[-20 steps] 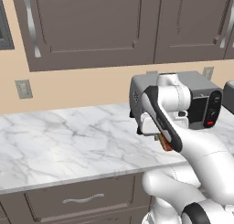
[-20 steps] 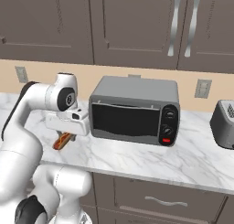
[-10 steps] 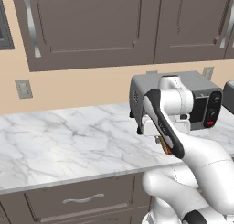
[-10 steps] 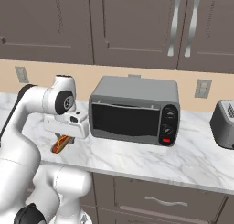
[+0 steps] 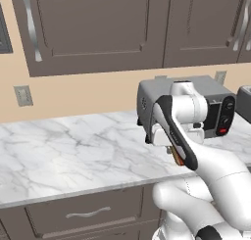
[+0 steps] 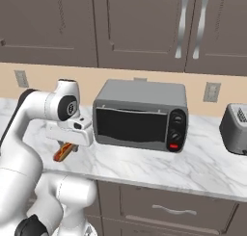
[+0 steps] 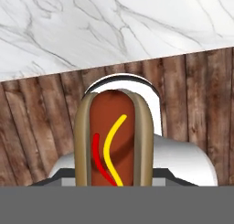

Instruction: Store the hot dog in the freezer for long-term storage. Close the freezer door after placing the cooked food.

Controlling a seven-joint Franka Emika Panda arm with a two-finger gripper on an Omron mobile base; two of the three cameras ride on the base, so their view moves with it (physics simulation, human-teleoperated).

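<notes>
My gripper [image 6: 66, 147] is shut on the hot dog [image 6: 64, 152], a red-orange sausage in a tan bun. It hangs just above the front edge of the marble counter [image 6: 144, 163], left of the toaster oven. In the left base view the hot dog [image 5: 176, 157] peeks out under the hand, partly hidden by my arm. In the hand view the hot dog [image 7: 113, 141], striped with red and yellow sauce, stands between the fingers over wooden floor [image 7: 41, 127], with the counter's edge above it. The freezer and the freezer door are out of view.
A grey toaster oven [image 6: 140, 115] stands on the counter close to the right of the hand. A toaster [image 6: 236, 129] sits at the far right. Dark wall cabinets [image 6: 140, 23] hang above, and drawers [image 6: 169, 208] run below the counter. Bare marble [image 5: 68, 146] stretches to the left.
The hand has come slightly down and toward the counter's front edge, carrying the hot dog with it. The grip stays shut.
</notes>
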